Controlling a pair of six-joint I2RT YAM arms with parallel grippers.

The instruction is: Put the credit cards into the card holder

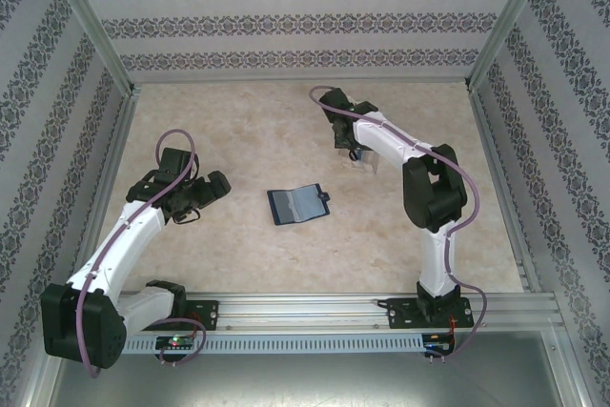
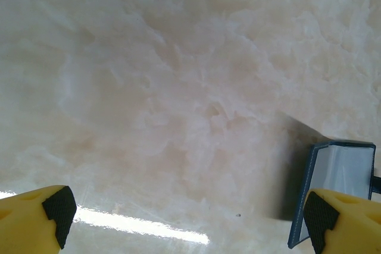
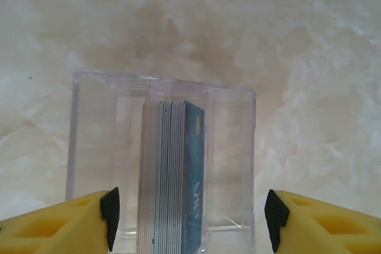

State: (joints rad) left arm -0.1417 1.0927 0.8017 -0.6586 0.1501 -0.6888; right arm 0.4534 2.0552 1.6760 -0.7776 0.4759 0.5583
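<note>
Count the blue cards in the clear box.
1: a blue card stands on edge at the right end of the row inside the clear box. The other cards show only their edges, so more blue ones may be hidden.

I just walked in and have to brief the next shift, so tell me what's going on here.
The right gripper hangs with its jaws open over a clear plastic box that holds a stack of credit cards standing on edge, a blue one on the outside. No card is gripped yet. The card holder lies open in the middle of the table. The left gripper, also open, hovers beside it.
</note>
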